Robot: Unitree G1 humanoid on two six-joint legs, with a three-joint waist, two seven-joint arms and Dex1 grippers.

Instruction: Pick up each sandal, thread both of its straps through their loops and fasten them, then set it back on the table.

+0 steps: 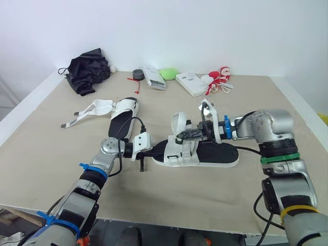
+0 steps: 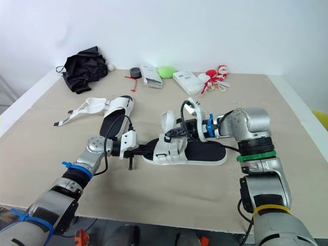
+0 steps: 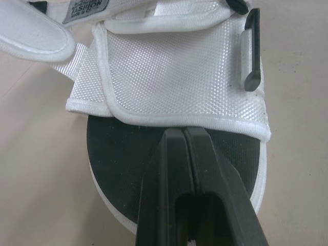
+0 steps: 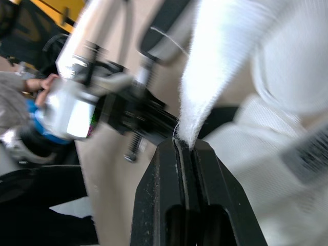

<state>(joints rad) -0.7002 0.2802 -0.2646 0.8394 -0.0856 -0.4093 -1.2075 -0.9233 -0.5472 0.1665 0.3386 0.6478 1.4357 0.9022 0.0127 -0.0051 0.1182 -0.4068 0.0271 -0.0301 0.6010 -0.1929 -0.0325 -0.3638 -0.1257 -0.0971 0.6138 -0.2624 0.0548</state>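
Your left gripper (image 3: 183,131) is closed, its tips pressing the sandal (image 1: 215,154) toe, mid-table (image 1: 205,205) toward the front edge. That likely steadies it while your right gripper (image 4: 184,144) pinches a strap (image 4: 215,61) for threading.
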